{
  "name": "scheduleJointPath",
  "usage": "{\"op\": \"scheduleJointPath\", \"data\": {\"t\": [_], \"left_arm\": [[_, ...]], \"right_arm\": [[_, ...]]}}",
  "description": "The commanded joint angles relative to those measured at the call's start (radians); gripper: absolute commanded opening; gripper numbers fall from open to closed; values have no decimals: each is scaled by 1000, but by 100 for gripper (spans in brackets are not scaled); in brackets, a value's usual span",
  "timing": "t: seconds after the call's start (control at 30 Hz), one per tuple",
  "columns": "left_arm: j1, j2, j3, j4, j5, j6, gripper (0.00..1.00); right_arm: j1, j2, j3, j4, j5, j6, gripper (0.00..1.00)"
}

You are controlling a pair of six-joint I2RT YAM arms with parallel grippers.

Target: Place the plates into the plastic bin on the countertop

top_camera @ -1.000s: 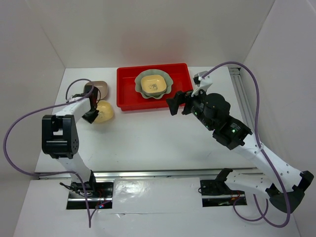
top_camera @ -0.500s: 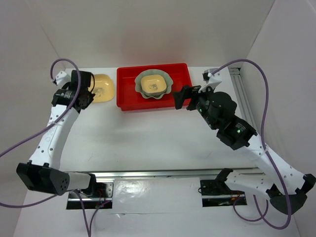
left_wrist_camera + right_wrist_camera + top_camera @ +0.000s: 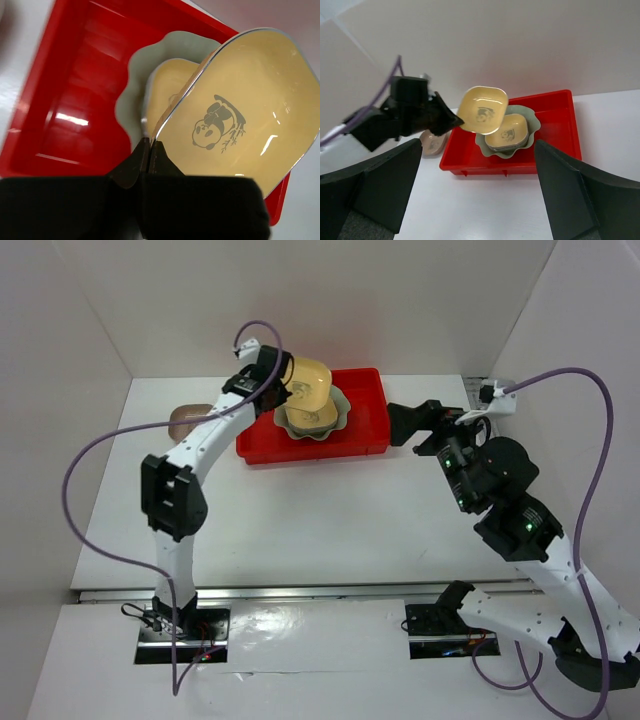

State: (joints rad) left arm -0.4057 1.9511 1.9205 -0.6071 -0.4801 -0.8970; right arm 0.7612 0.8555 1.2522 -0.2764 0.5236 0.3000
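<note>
The red plastic bin stands at the back of the white countertop. In it lies the large pale green scalloped dish with a yellow panda dish on top. My left gripper is shut on the rim of a second yellow dish and holds it tilted above the bin. In the left wrist view the jaws pinch that dish over the scalloped dish. My right gripper is open and empty, right of the bin. A brownish-pink dish sits left of the bin.
White walls close in the countertop on three sides. A metal rail runs along the right edge. In the right wrist view my wide-open fingers frame the bin and the brownish-pink dish.
My left gripper has carried the yellow dish from left of the bin to above it. The brownish-pink dish stays on the counter. My right gripper has drawn back to the right.
</note>
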Motion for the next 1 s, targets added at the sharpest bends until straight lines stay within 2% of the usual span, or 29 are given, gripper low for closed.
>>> {"op": "scheduleJointPath", "data": {"t": [0.0, 0.1, 0.27, 0.47, 0.57, 0.73, 0.77, 0.8, 0.97], "left_arm": [[-8, 126, 158, 41, -11, -45, 0], [-8, 219, 256, 15, 38, -132, 0], [1, 244, 221, 1, 38, -273, 0], [10, 302, 227, 26, 101, -307, 0], [10, 325, 239, 35, 138, -316, 22], [10, 335, 230, 55, 170, -316, 46], [10, 325, 216, 55, 170, -307, 53], [10, 313, 207, 55, 170, -307, 65], [10, 123, 153, 55, 80, -234, 69]], "right_arm": [[-5, 2, 47, -27, 52, 13, 100], [-5, 11, 56, -47, 61, 13, 100], [-5, 11, 56, -47, 61, 13, 100], [-5, 30, 56, -67, 52, 13, 100], [-5, 19, 56, -67, 52, 4, 100], [-5, 10, 47, -67, 61, 4, 100], [-5, 10, 47, -67, 61, 4, 100], [-5, 10, 47, -76, 61, 4, 100], [-5, 20, 47, -66, 41, 4, 100]]}}
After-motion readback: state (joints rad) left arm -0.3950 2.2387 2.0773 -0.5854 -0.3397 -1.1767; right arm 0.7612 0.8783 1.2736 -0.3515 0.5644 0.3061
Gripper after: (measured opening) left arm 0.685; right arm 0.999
